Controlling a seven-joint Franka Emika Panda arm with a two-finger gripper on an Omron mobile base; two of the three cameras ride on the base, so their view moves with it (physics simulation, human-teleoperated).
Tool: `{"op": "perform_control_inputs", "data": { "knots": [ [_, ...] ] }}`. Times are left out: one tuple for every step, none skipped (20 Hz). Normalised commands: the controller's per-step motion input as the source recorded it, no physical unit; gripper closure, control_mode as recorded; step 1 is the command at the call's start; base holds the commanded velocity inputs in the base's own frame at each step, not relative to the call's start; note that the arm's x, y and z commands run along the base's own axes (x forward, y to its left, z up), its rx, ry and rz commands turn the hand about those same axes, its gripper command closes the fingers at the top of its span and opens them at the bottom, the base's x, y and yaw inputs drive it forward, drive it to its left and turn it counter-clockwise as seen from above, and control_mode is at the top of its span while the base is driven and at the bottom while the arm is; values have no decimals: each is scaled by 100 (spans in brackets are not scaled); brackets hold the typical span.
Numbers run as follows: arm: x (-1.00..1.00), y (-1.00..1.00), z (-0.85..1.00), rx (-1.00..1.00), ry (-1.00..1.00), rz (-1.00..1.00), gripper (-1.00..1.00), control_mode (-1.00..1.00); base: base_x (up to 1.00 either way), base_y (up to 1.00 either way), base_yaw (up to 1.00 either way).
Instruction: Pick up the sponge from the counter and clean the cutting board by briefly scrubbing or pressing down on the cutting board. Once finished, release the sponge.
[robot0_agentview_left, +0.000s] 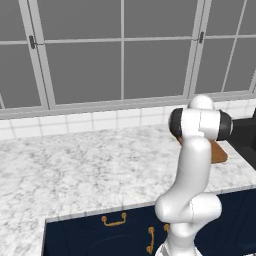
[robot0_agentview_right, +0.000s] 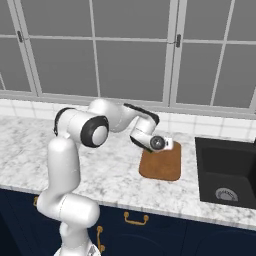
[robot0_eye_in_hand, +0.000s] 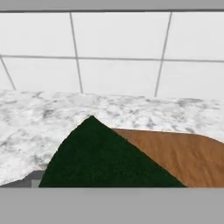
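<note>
The dark green sponge (robot0_eye_in_hand: 100, 157) looms large and close at the bottom of the hand view, hiding the fingertips; one corner points up over the counter (robot0_eye_in_hand: 39, 118). My gripper (robot0_agentview_right: 151, 148) is shut on the sponge, low over the back left corner of the orange-brown cutting board (robot0_agentview_right: 162, 165). In the hand view the cutting board (robot0_eye_in_hand: 183, 157) lies to the right of the sponge. The left base view shows just an edge of the cutting board (robot0_agentview_left: 219, 152) behind my arm.
A dark sink basin (robot0_agentview_right: 225, 170) is set into the marbled counter (robot0_agentview_right: 110, 170) right of the board. The white tiled backsplash (robot0_eye_in_hand: 118, 57) and large windows rise close behind. Navy cabinet fronts with brass handles (robot0_agentview_right: 135, 218) run below the counter edge.
</note>
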Motion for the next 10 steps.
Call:
{"op": "perform_control_inputs", "data": {
  "knots": [
    [4,0,-94,0,-11,0,100,-100,0,0,0],
    [1,0,-91,0,-14,0,100,-100,0,0,0],
    [0,0,-95,0,-13,0,100,-100,0,0,0],
    [0,0,-100,0,-14,0,100,-100,0,0,0],
    [4,0,-100,0,-13,0,100,-100,0,0,0],
    [11,0,-100,0,-13,0,100,-100,0,0,0],
    [16,0,-99,0,-10,0,100,-100,0,0,0],
    [23,0,-94,0,-7,0,100,-100,0,0,0],
    [25,0,-91,0,-7,0,100,-100,0,0,0],
    [35,0,-84,0,-3,0,100,-100,0,0,0]
  ]
}}
